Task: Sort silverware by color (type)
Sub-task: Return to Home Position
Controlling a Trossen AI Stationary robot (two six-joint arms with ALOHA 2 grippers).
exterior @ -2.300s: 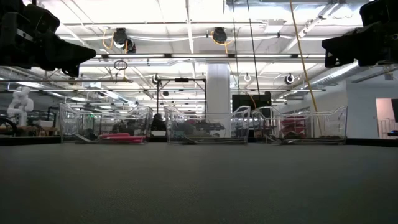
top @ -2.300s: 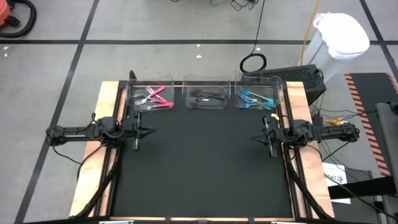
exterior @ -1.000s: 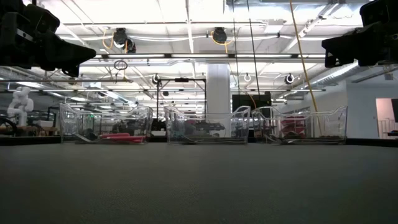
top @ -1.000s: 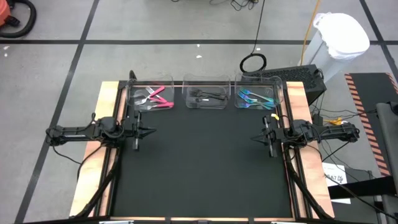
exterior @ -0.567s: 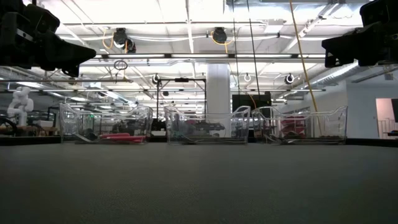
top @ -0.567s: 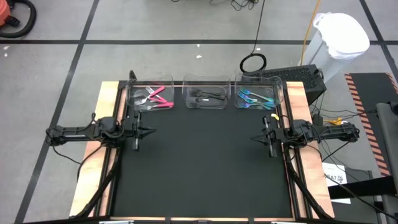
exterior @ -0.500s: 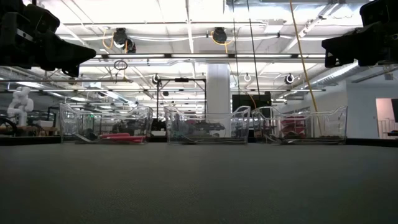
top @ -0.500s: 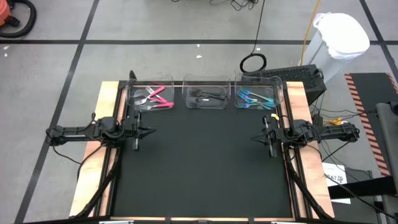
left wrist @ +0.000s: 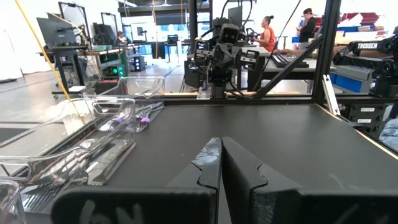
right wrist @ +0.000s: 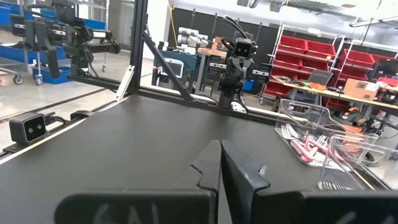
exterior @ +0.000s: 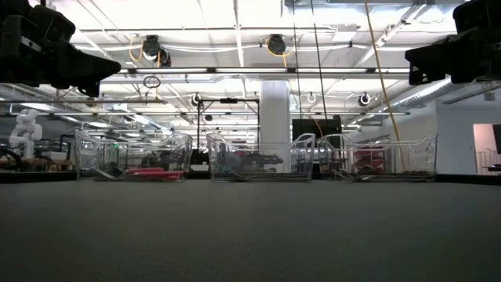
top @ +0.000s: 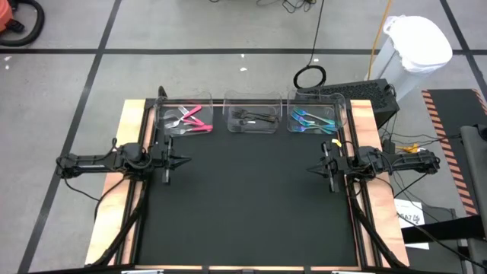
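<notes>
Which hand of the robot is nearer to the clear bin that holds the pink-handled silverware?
Left. The left hand hangs at the left side of the table, close to that bin. The right hand is at the table's right side, far across from it.

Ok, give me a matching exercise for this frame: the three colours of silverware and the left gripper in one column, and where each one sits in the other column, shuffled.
Column one:
1. pink-handled silverware
2. black silverware
3. teal-handled silverware
4. left gripper

Column two:
A. in the right bin
B. at the left edge of the table, shut
C. in the left bin
D. in the middle bin

Pairs: 1-C, 2-D, 3-A, 4-B.

The right gripper waits shut at the opposite edge.
</notes>
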